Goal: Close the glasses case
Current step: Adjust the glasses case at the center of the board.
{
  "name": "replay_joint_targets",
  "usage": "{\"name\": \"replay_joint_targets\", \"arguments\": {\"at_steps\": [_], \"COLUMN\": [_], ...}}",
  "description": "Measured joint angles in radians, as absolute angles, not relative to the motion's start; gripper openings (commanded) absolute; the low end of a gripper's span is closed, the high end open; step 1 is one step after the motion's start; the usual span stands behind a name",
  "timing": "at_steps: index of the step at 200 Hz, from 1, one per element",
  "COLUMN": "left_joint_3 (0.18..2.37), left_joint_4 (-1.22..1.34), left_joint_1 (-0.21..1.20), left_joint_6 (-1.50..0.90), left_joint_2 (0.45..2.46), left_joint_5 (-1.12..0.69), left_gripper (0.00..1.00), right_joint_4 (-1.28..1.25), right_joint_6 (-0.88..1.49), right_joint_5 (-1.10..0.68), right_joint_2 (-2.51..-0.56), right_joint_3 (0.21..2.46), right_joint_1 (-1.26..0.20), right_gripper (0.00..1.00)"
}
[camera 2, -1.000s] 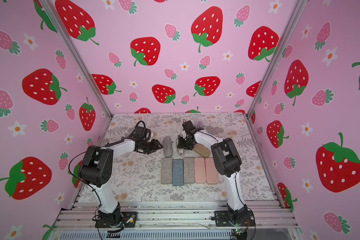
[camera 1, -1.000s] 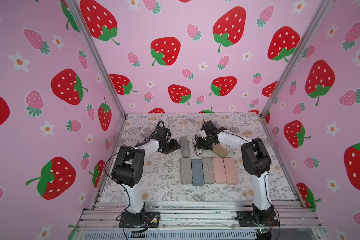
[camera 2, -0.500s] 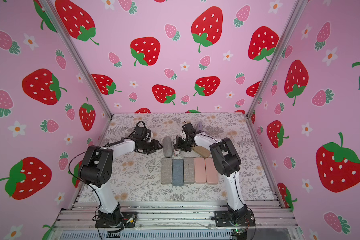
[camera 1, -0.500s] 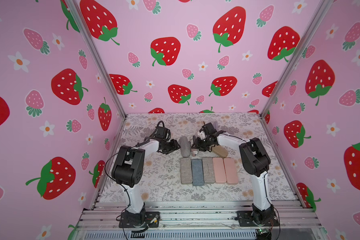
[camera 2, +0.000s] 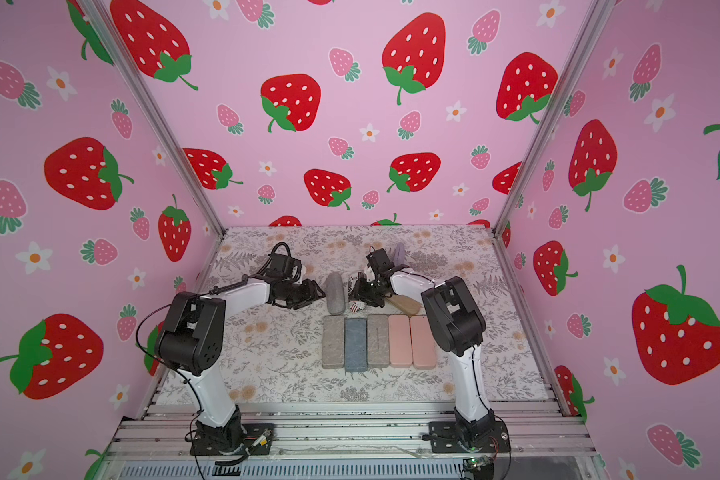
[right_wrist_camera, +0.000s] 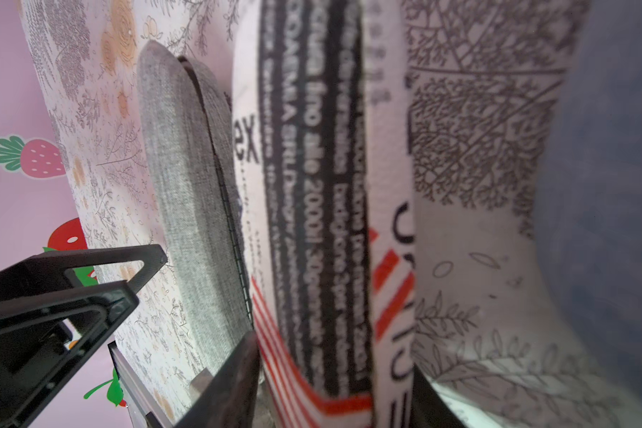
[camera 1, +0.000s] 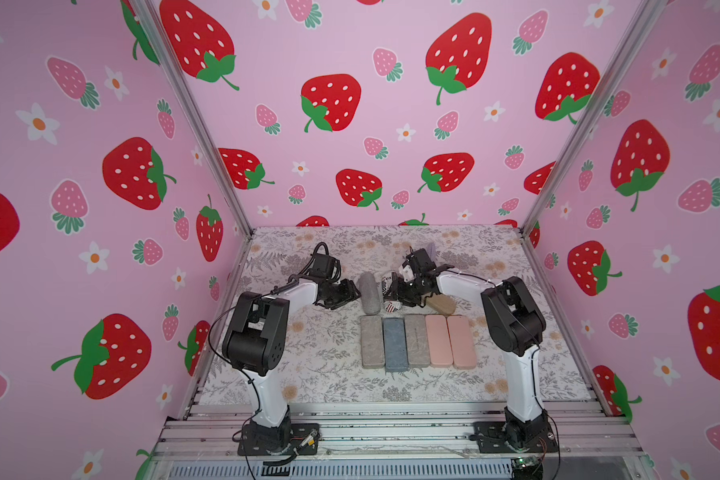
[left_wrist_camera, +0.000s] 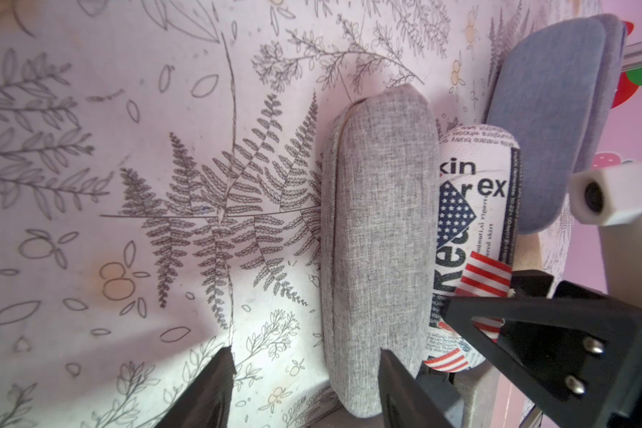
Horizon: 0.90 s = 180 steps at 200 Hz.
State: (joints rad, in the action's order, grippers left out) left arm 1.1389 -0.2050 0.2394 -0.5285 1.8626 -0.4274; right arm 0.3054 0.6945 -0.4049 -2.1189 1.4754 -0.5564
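White leatherette printed with newsprint and flag stripes covers the case (left_wrist_camera: 471, 222) that I take to be the one in hand. It lies on the flowered cloth (camera 1: 329, 357) just behind a row of five shut cases (camera 1: 416, 340). Its long axis runs from the robot's side toward the back wall, flank to flank with a grey fabric case (left_wrist_camera: 378, 229) on its left. The right gripper (right_wrist_camera: 334, 359) straddles it, one finger along each long side, partly spread; whether the fingers press it or stand just clear I cannot tell. The left gripper (left_wrist_camera: 306, 355) is spread wide and holds nothing. It sits close by the grey case's left side, so the grey case lies between it and the printed one. The right arm is therefore the nearer, and a squeeze across the short axis looks the likely closing move.
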Motion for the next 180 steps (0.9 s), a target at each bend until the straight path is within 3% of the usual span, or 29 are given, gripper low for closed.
{"name": "replay_joint_targets", "arguments": {"at_steps": [77,123,180], "left_joint_3": [1.137,1.137,1.137], "left_joint_4": [-0.205,-0.206,-0.206], "left_joint_1": [0.239,0.239,0.239], "left_joint_6": [-0.529,-0.53,-0.531], "left_joint_2": [1.82,1.819,1.819], "left_joint_5": [-0.427,-0.427,-0.427], "left_gripper": [0.62,0.62,0.62], "right_joint_4": [0.432,0.603,0.804], "right_joint_6": [0.649,0.528,0.348], "right_joint_5": [-0.264,-0.117,0.089], "right_joint_2": [-1.982,-1.931,-1.958], "right_joint_3": [1.46,1.512,1.607], "right_joint_1": [-0.57,-0.573,-0.564], "right_gripper": [0.61,0.76,0.8]}}
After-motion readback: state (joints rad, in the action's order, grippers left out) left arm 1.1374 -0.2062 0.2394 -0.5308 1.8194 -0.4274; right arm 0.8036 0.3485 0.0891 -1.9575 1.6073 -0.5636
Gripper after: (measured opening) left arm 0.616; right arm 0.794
